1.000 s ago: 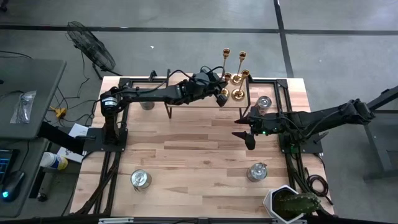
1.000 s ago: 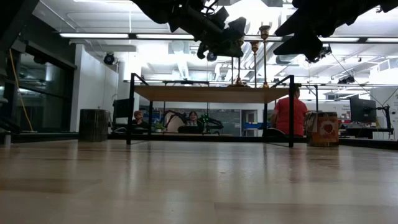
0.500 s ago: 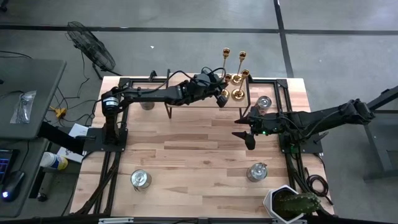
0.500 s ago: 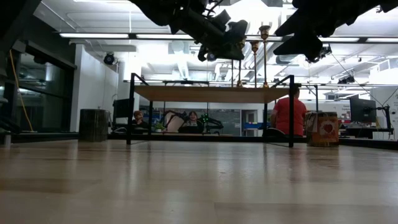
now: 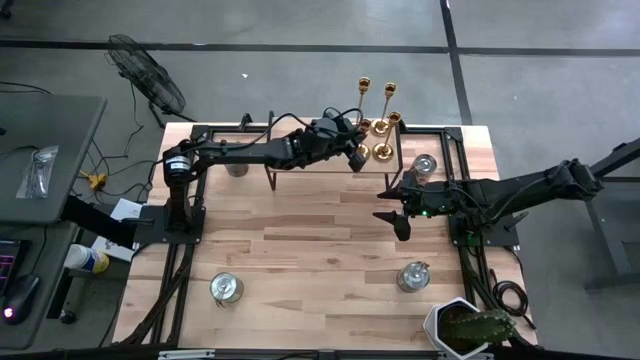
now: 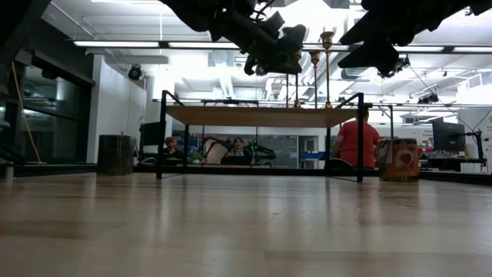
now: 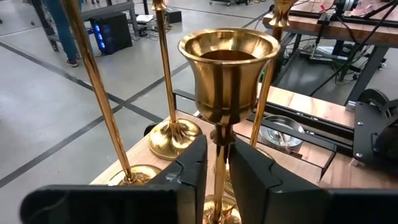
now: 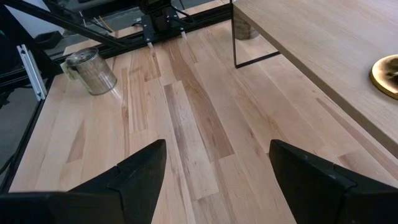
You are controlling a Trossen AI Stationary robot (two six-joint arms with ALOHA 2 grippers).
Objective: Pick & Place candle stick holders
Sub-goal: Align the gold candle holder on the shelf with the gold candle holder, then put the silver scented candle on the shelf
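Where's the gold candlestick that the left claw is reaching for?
The candlestick stands on the raised shelf at the table's far edge, among the other gold candlesticks, its stem between the left claw's fingers in the left wrist view.

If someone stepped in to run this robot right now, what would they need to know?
Left tool: on the raised shelf at the table's far edge, fingers either side of one gold candlestick's stem; whether they grip it is unclear.
Right tool: open, empty, above the bare tabletop.
Candlesticks: four stand grouped on the shelf.
Done: where they began cannot be told.
Left: settle this one, then see what remains.
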